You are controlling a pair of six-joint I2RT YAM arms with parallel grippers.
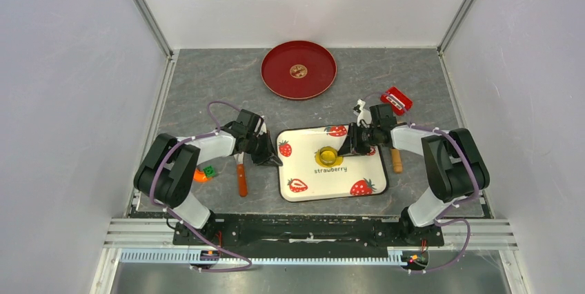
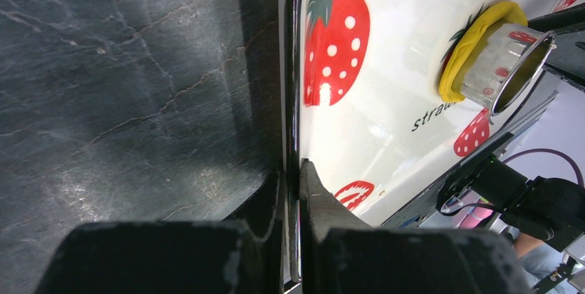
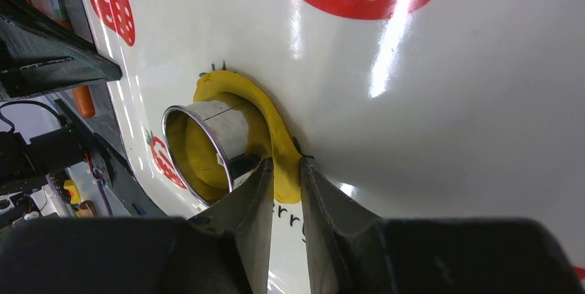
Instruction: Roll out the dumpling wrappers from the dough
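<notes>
**Left gripper** [image 2: 291,170]: one. Narrow, clamped on the rim of the tray [image 1: 310,139] at the tray's 9 o'clock edge, one finger inside the rim and one outside.

**Handled tools:** two. The orange-handled one [image 1: 241,182] lies off the tray at 9 o'clock. The wooden-handled one [image 1: 396,161] lies off the tray at 3 o'clock. Both have their long axes running 12 to 6.

**Tray:** one, with its long axis running 9 to 3.

**Dough** [image 3: 238,90]: one yellow piece near the tray's centre. It is round, with no long axis.

**Cutter** [image 3: 221,128]: one metal ring, standing upright and pressed into the dough. A yellow rim is left outside its wall.

**Right gripper** [image 3: 284,164]: one. Narrow, with the fingers astride the dough rim just outside the cutter. Whether they are pinching it yet cannot be told.

**Key relation:** the dough lies at about 8 o'clock from the right gripper in the top view, and they are touching or nearly so. The right arm is the nearer. The left arm only steadies the tray.

**Plate** [image 1: 276,83]: one, red, at 12 o'clock from the tray and well apart from it.

**Wrapper** [image 1: 298,71]: none on the plate. One appears to be sitting uncollected inside the cutter.
</notes>
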